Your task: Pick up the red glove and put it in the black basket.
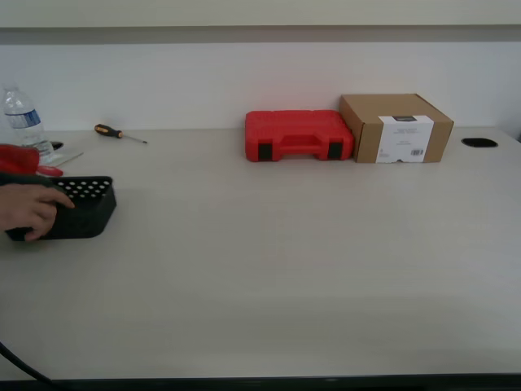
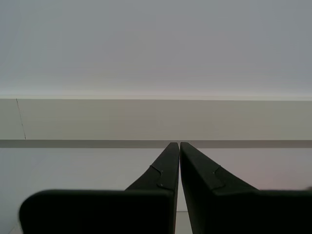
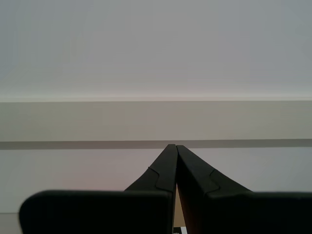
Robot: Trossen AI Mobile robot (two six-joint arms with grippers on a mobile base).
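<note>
The black basket (image 1: 85, 208), with round holes in its wall, stands on the table near the exterior view's left edge. A person's hand (image 1: 28, 210) rests on its near side. Just behind the hand lies a red piece (image 1: 20, 159), cut off by the picture's edge; it looks like the red glove, but I cannot tell for sure. My first gripper (image 2: 176, 144) is shut with nothing in it and faces a pale wall. My second gripper (image 3: 173, 146) is also shut and empty, facing the same wall. Neither arm shows in the exterior view.
A red tool case (image 1: 297, 135) and a cardboard box (image 1: 396, 127) stand side by side at the back of the table. A screwdriver (image 1: 118, 133) and a water bottle (image 1: 23, 122) are at the back on the exterior view's left. A dark cable (image 1: 20, 366) crosses the near corner.
</note>
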